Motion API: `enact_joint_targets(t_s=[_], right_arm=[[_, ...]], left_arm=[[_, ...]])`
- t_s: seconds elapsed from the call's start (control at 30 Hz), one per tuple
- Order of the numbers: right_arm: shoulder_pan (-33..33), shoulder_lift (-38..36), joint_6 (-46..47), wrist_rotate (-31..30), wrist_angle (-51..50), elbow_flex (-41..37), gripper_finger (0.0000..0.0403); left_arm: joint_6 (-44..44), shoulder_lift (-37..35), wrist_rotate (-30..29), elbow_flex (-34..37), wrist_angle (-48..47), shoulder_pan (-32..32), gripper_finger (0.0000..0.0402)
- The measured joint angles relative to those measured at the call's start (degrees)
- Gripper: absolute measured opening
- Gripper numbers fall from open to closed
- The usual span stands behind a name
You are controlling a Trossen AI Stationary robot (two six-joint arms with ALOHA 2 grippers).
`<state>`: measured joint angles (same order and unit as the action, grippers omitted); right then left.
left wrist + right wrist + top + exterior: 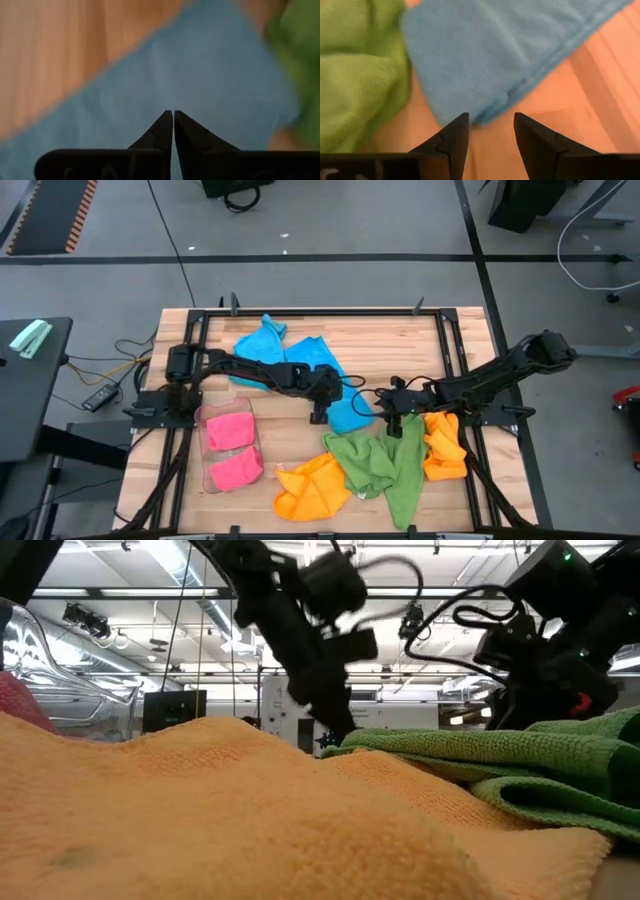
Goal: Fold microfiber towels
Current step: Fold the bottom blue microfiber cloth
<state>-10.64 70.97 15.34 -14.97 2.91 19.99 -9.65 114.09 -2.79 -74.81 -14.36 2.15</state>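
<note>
A sky blue towel (pixel 300 355) lies spread on the wooden table, its near corner (pixel 485 107) folded into layers. My left gripper (pixel 320 416) is shut, its fingertips (pixel 173 114) pointing steeply down over that blue towel (pixel 200 75). My right gripper (pixel 395 423) stands open just right of the blue corner, over bare wood (pixel 491 120), with nothing between its fingers. Green towels (pixel 378 462) and orange towels (pixel 312 488) lie crumpled at the near side. My left gripper's shut fingertips stand over the blue towel's near part (pixel 170 95), coming from above at a slant. Whether they touch the cloth I cannot tell.
A clear plastic tray (pixel 205 450) at the near left holds pink towels (pixel 232 430). Another orange towel (pixel 445 448) lies under the right arm. In the low view an orange towel (pixel 200 810) fills the foreground. Black frame rails (pixel 300 311) border the table.
</note>
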Motion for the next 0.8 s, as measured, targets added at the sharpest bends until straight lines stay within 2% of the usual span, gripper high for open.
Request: enact_joint_targets(t_s=[0.3,0.53,0.73,0.8], right_arm=[[0.1,4.7,-1.9,-1.3,2.0,0.0,0.016],[0.0,12.5,-5.9,1.1,17.1,1.7,0.0148],[1.0,21.7,-8.0,2.0,17.1,7.6,0.0141],[1.7,22.3,-8.0,2.2,17.0,8.4,0.0139]], left_arm=[[0.0,5.0,0.4,-0.4,-1.9,2.5,0.0013],[1.5,5.2,0.5,-0.5,-2.3,3.2,0.0019],[1.5,5.5,-0.2,-0.9,-0.8,3.3,0.0012],[1.5,5.5,-0.2,-0.9,-0.8,3.3,0.0011]])
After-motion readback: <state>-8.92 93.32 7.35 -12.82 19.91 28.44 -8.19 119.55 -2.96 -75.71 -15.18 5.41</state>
